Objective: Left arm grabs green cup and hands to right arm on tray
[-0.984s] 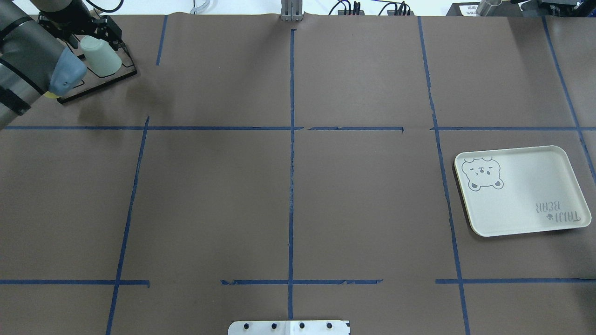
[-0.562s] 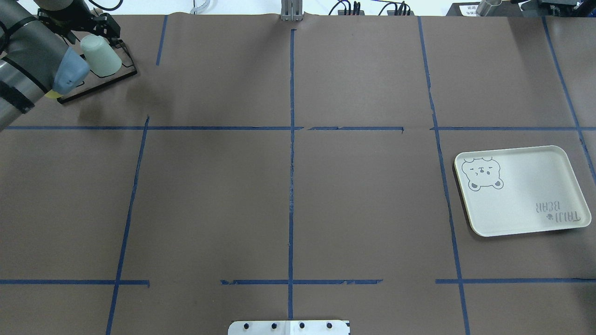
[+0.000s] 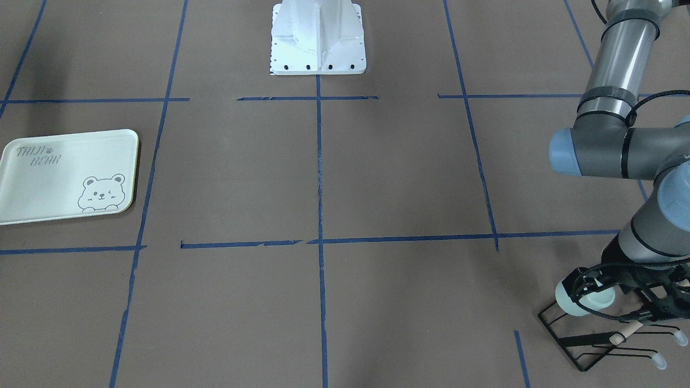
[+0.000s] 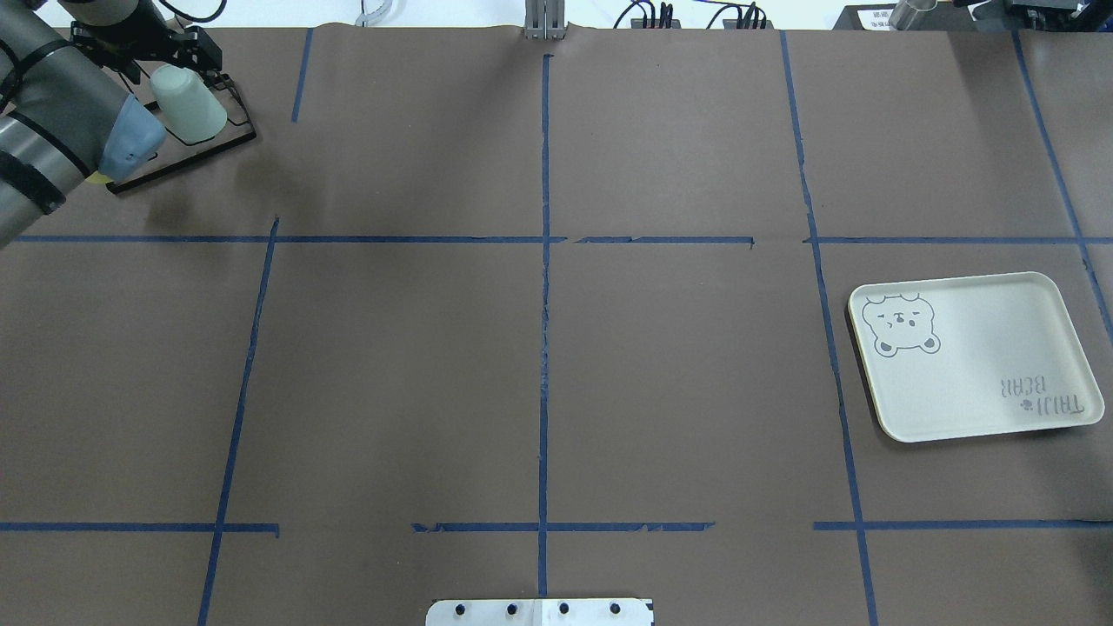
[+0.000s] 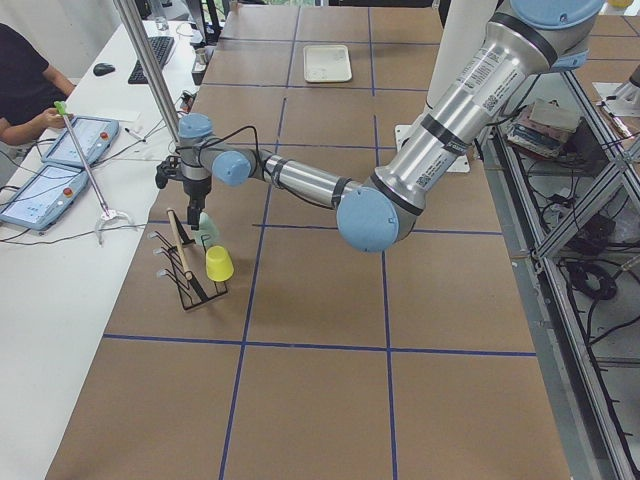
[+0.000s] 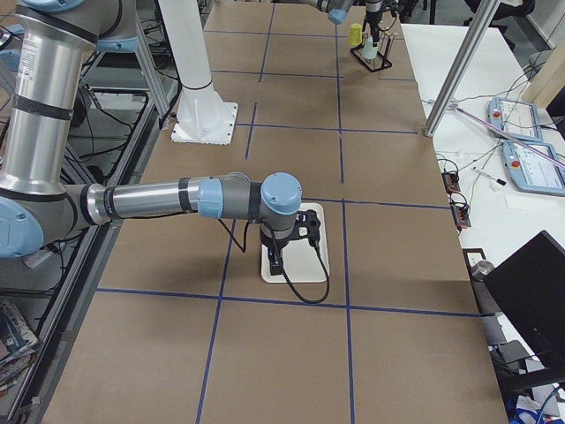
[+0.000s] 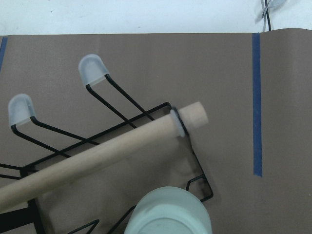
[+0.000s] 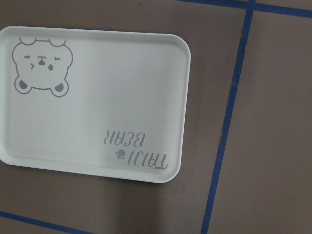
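Note:
The green cup [image 4: 189, 109] sits upside down and tilted on a black wire rack [image 4: 236, 115] at the table's far left corner. It also shows in the front view [image 3: 585, 300], the left side view [image 5: 208, 228] and the left wrist view [image 7: 168, 214]. My left gripper [image 4: 178, 74] reaches down over the cup, its black fingers wide open. The tray [image 4: 974, 382] lies bare at the right, also in the right wrist view [image 8: 122, 87]. My right gripper [image 6: 284, 256] hovers over the tray; I cannot tell whether it is open or shut.
A yellow cup [image 5: 218, 264] stands on the same rack, nearer the robot than the green one. The rack has a wooden rod [image 7: 97, 156] and capped wire pegs [image 7: 93, 69]. The robot's white base [image 3: 318, 37] is at the table's near middle edge.
My left arm and gripper have shifted slightly away from the robot, but the green cup has stayed in place. The tray has not moved.

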Robot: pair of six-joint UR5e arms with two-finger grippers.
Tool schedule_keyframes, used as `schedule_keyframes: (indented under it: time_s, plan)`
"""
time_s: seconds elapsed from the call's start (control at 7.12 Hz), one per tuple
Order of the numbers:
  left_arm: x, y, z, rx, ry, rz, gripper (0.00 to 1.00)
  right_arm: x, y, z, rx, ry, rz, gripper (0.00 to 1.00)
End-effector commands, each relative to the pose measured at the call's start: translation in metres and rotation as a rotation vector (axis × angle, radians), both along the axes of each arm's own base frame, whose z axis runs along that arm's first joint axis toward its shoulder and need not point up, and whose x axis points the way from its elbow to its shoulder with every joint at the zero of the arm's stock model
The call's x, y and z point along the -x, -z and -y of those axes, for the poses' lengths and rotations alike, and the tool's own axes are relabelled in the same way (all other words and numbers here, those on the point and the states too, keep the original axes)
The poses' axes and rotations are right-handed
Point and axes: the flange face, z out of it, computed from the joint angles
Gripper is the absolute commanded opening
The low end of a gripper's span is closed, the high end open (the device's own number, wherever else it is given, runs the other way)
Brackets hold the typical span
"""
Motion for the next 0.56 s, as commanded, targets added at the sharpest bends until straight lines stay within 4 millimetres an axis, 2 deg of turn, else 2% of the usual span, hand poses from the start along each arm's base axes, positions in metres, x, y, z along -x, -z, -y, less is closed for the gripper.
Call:
schedule_keyframes:
  time_s: [0.0,0.42]
  plan:
    - [-0.0020,-0.0100,0.0013,0.002,0.001,-0.002,1.00,0.0001,0.0003,0.0002,0.000,-0.001,0.001,1.00]
    - [-0.0028,-0.0162,0.0020,-0.002,-0.003,-0.008,0.99,0.0001,0.0004,0.0003,-0.001,-0.001,0.001,1.00]
